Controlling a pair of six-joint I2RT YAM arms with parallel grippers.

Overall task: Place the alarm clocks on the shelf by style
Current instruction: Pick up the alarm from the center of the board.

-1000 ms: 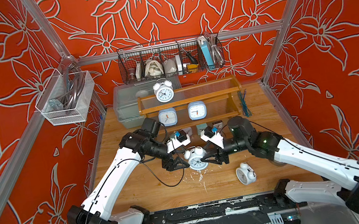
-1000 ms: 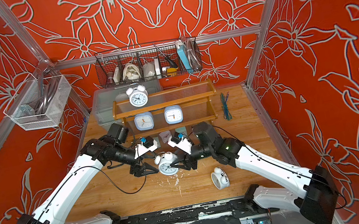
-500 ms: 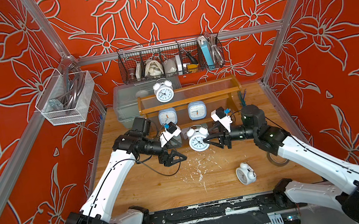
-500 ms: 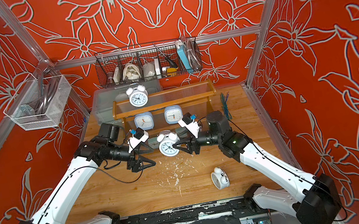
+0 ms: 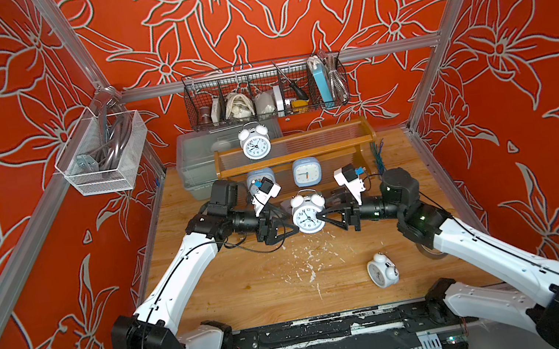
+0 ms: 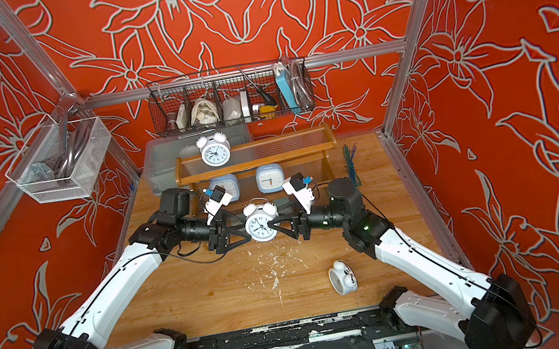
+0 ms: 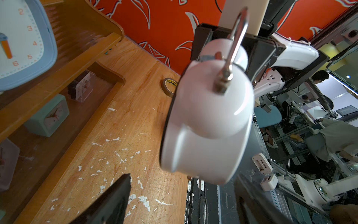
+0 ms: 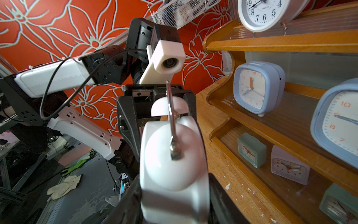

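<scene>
**Near.** At lower right of centre in both top views, a fallen twin-bell clock (image 5: 382, 270) lies tipped over on the wooden surface (image 5: 251, 285). Its bells point toward frame right and its dial is turned up and left. It has not yet been sorted.

**Middle.** At mid-frame the held twin-bell clock (image 5: 306, 214) hangs above the surface between the two arms.
- The right gripper (image 5: 323, 216) pinches the clock's right rim, one finger across the dial edge and one behind. This presumably leaves the base free for setting down.
- The left gripper (image 5: 289, 225) stands spread beside the clock's left side. The left wrist view shows a gap between its fingers (image 7: 114, 201) and the case, so it appears to bear no load. This is probably a hand-over.
- The clock is upright, with bells toward frame top, base toward frame bottom and dial facing the camera. Its long axis runs from bells to base.

**Far.** The shelf (image 5: 306, 158) sorts by tier.
- Tiny cube clocks (image 8: 251, 150) sit on the lowest tier.
- Light-blue square clocks (image 5: 305, 172) sit on the middle tier.
- A shelved twin-bell clock (image 5: 255, 144) stands at top left. The tier is open to its right, which is the likely destination.
</scene>
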